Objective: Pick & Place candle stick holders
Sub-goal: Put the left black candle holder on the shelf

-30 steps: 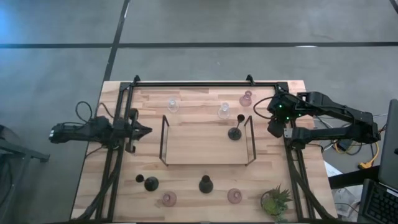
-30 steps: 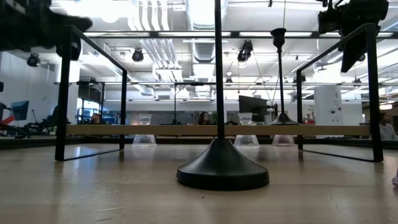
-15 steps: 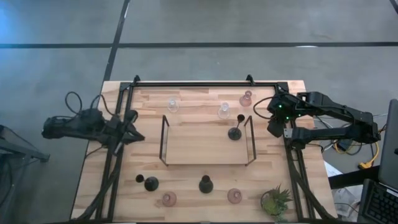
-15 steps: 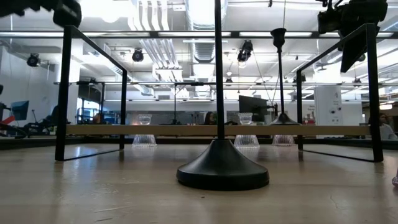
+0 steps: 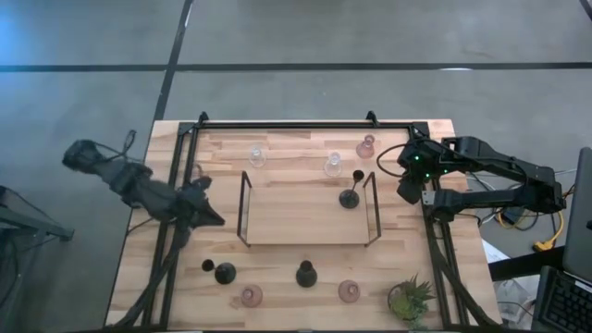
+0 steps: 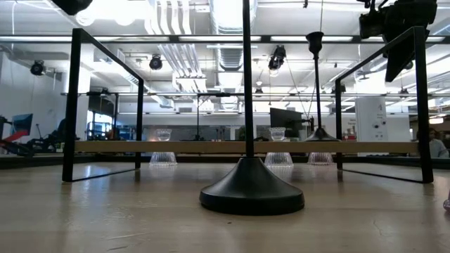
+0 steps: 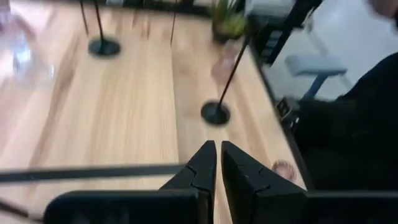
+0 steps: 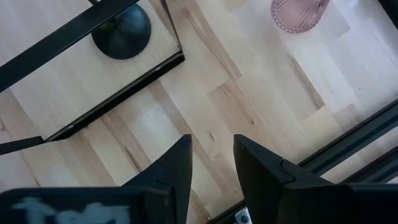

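Note:
Black holders stand on round bases near the front edge, and one stands on the wooden tray. Pink glass holders stand at the front and at the far right. Clear glass holders stand behind the tray. My left gripper is shut and empty, left of the tray; its wrist view shows a black holder ahead. My right gripper is open and empty, right of the tray, above bare table.
The tray has black wire end frames. A small green potted plant stands at the front right corner. Black rails run along the table's far, left and right edges. Bare wood lies between the tray and the front holders.
My left arm has swung: its elbow has gone out to the far left, and its gripper has moved toward the near edge and turned to point slantwise toward the table's near right. It has risen almost out of the low view. The holders stand as before.

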### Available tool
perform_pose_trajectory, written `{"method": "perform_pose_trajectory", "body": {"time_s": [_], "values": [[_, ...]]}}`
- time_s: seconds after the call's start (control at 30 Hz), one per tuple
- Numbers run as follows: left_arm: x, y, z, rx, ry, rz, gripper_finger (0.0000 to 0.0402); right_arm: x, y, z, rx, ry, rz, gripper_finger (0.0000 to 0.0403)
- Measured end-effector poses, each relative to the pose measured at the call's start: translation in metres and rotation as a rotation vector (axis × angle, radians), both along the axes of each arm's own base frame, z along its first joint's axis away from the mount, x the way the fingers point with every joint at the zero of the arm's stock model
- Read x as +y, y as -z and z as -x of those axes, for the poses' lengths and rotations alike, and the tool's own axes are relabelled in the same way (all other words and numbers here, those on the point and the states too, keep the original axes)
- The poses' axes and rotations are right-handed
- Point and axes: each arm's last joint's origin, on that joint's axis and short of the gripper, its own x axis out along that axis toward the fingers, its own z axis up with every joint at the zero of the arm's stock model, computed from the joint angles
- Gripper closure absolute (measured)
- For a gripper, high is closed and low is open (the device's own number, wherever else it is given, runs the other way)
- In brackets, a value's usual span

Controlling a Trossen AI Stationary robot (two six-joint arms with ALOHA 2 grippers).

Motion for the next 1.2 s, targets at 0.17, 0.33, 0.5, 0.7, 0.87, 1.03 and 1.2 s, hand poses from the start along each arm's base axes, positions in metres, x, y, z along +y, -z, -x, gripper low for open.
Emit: {"method": "perform_pose_trajectory", "body": {"time_s": [0.17, 0.33, 0.5, 0.7, 0.87, 1.03, 1.2], "values": [[-0.023, -0.008, 0.005, 0.169, -0.083, 0.018, 0.0374, 0.000, 0.000, -0.001, -0.014, -0.003, 0.006, 0.0298], [-0.032, -0.020, 0.024, 0.296, -0.218, 0.034, 0.0374, -0.001, -0.001, -0.003, -0.028, -0.003, 0.010, 0.0302], [-0.038, -0.021, 0.041, 0.321, -0.302, 0.068, 0.0374, -0.002, -0.002, -0.006, -0.064, 0.000, 0.020, 0.0307], [-0.057, 0.005, 0.053, 0.375, -0.373, 0.148, 0.0374, -0.002, -0.001, -0.006, -0.057, -0.039, 0.035, 0.0315], [-0.071, 0.026, 0.061, 0.447, -0.434, 0.172, 0.0374, -0.002, -0.002, -0.007, -0.054, -0.071, 0.049, 0.0324], [-0.088, 0.039, 0.063, 0.456, -0.418, 0.196, 0.0374, -0.002, -0.002, -0.007, -0.054, -0.072, 0.049, 0.0333], [-0.104, 0.054, 0.062, 0.461, -0.398, 0.163, 0.0374, -0.002, -0.002, -0.007, -0.055, -0.068, 0.048, 0.0334]]}}
